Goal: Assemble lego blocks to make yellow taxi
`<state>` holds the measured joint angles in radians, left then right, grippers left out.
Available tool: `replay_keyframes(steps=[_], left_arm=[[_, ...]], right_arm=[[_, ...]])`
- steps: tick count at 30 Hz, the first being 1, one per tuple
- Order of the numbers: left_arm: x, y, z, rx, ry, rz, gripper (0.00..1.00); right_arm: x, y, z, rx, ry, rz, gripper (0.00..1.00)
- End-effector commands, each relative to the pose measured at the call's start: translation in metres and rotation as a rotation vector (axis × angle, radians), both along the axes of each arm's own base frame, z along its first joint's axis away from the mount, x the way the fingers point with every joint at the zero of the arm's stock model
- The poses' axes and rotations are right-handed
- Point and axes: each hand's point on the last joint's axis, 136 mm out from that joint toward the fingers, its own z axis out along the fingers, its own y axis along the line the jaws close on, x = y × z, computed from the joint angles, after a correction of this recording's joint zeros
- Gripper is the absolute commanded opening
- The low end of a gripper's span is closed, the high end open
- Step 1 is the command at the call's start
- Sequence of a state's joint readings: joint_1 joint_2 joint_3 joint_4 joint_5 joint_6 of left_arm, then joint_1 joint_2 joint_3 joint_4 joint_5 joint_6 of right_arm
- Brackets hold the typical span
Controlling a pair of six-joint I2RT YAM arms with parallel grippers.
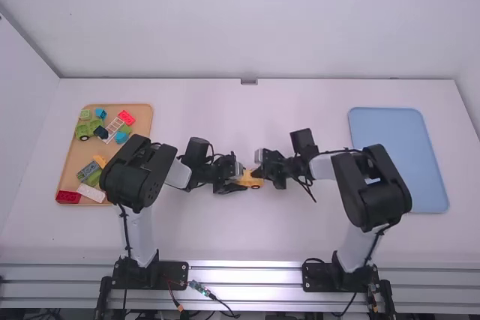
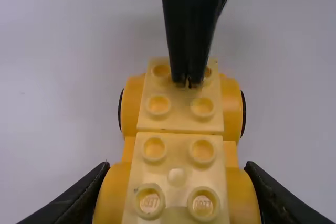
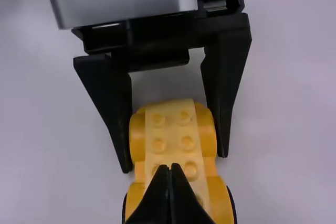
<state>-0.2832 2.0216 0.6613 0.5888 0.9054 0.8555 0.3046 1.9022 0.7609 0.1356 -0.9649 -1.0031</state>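
In the high view a yellow car base (image 1: pixel 252 182) lies mid-table, with my left gripper (image 1: pixel 237 179) at its left end and my right gripper (image 1: pixel 261 173) over its right end. The left wrist view has the left gripper (image 2: pixel 176 177) shut on the sides of the yellow base (image 2: pixel 181 148), one finger along each side. The right gripper (image 3: pixel 170 174), seen in the right wrist view, has its fingertips together on top of the studs of the yellow base (image 3: pixel 173 140), nothing between them. Dark wheels show at the base's right-hand end.
A wooden tray (image 1: pixel 71 174) at the left holds green, red, white, blue and yellow blocks. An empty blue tray (image 1: pixel 397 159) lies at the right, past the right arm.
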Motion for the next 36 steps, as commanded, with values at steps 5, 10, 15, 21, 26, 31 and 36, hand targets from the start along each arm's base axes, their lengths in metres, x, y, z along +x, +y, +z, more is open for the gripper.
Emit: replay_keyframes(steps=[5,10,15,21,26,31,36], left_arm=[[0.003,0.001,-0.003,0.008,-0.001,0.006,0.39],[0.003,0.001,-0.002,0.007,-0.002,0.006,0.39],[0.003,0.001,-0.002,0.007,-0.002,0.006,0.38],[0.003,0.001,-0.002,0.008,-0.003,0.006,0.40],[0.002,0.001,-0.003,0.009,0.001,0.006,0.44],[0.003,0.001,-0.003,0.008,0.000,0.006,0.49],[0.008,0.005,-0.009,0.044,0.017,0.053,0.52]], right_arm=[[-0.004,-0.006,-0.038,-0.087,0.088,-0.028,0.00],[-0.011,-0.010,-0.056,-0.108,0.135,-0.027,0.00],[-0.013,-0.013,-0.065,-0.145,0.146,-0.038,0.00],[0.000,-0.006,-0.042,-0.099,0.101,-0.031,0.00],[0.019,-0.005,0.015,-0.064,-0.009,-0.046,0.00],[0.035,-0.018,0.049,-0.121,-0.091,-0.112,0.00],[0.042,-0.060,0.044,-0.385,-0.019,-0.328,0.19]])
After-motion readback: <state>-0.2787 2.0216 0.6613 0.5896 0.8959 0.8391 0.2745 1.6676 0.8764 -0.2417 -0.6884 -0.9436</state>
